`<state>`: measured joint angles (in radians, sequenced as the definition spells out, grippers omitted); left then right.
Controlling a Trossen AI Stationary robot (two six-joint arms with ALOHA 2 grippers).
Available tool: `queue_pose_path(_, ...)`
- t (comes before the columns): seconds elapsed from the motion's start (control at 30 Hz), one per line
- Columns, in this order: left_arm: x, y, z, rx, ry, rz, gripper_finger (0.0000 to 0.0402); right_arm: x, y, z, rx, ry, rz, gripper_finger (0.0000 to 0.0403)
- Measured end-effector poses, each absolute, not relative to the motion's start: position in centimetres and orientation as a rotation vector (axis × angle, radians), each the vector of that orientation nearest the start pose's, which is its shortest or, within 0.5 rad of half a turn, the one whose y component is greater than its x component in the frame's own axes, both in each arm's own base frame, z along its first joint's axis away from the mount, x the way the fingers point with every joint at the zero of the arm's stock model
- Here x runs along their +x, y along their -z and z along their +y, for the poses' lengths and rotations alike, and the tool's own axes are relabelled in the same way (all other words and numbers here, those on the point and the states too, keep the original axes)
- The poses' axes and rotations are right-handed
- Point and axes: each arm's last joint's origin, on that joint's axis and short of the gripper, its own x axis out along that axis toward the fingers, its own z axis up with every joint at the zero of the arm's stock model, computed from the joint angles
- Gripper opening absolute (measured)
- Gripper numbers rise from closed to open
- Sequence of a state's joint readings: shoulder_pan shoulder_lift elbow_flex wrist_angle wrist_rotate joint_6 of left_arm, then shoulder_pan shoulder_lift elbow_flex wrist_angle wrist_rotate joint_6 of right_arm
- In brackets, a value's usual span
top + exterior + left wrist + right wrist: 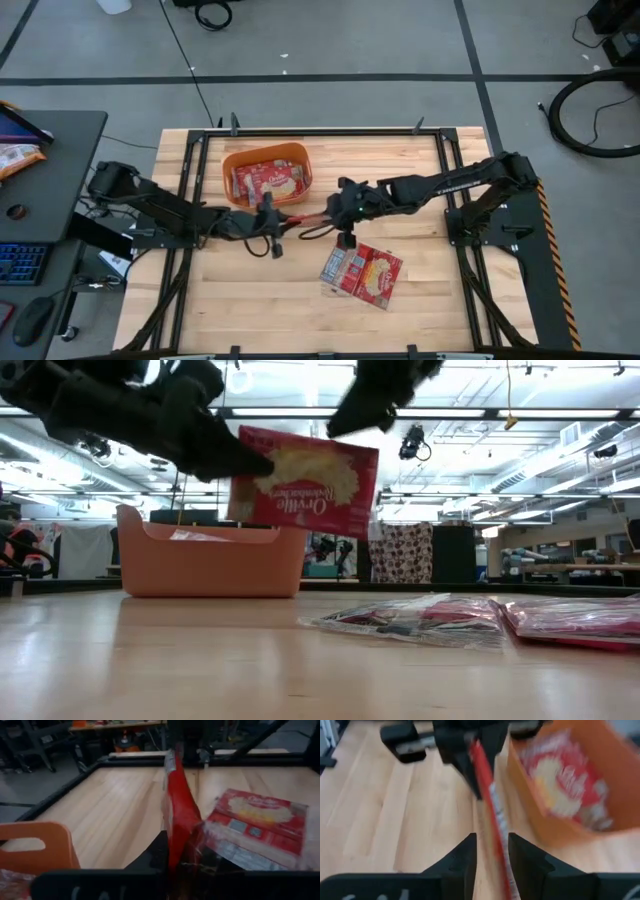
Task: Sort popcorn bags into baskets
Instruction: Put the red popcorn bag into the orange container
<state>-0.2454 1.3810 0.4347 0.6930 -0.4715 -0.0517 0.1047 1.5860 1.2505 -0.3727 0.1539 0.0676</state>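
One red popcorn bag [305, 216] hangs in the air between my two grippers, just off the near right corner of the orange basket [262, 153]. In the low view the bag [310, 480] stands on edge with its print upside down. My left gripper [270, 222] is shut on its left end. My right gripper [340, 212] is open at the bag's right end, with a finger on each side of the thin edge [487, 785]. I cannot tell whether it touches. More red bags [268, 180] lie inside the basket. Two bags [362, 270] lie flat on the table. My left gripper [175, 860] pinches the bag's left end [250, 470] between its two fingers. It comes level from the table's left, along the bag. The bag is lifted clear of the table and stands on edge, reaching out beyond the fingers [177, 815] toward the right arm.
The basket [210, 565] stands on the far left part of the table, its wall close behind the held bag. The two flat bags [420, 615] lie toward the near right. Bare wood shows along the near edge. A black frame borders the table.
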Motion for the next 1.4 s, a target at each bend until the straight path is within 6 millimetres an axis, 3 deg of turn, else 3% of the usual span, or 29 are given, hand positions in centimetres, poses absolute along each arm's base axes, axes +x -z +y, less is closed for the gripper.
queue_pose_path(0.17, 23.7, -18.6, -4.5, 0.019, -0.264, 0.261, 0.0037, 35.1, -30.0, 3.3, -0.092, 0.083, 0.644, 0.0125)
queue_pose_path(0.4, 21.9, -19.7, -4.0, 0.023, -0.398, 0.294, 0.0037, 35.1, -30.0, 3.3, -0.098, 0.082, 0.641, 0.0126)
queue_pose_path(0.7, 19.2, -22.6, -4.4, -0.011, -0.354, 0.21, 0.0038, 35.1, -30.0, 3.3, -0.098, 0.079, 0.646, 0.0126)
queue_pose_path(1.07, 16.2, -23.8, -3.1, -0.027, -0.444, 0.224, 0.0034, 35.0, -29.8, 3.3, -0.101, 0.077, 0.67, 0.0126)
queue_pose_path(1.27, 15.9, -23.2, -1.7, -0.039, -0.546, 0.279, 0.0035, 34.9, -29.7, 3.3, -0.097, 0.065, 0.679, 0.0126)
queue_pose_path(1.4, 15.7, -21.5, -0.7, -0.053, -0.603, 0.279, 0.0035, 34.9, -29.7, 3.4, -0.091, 0.047, 0.681, 0.0126)
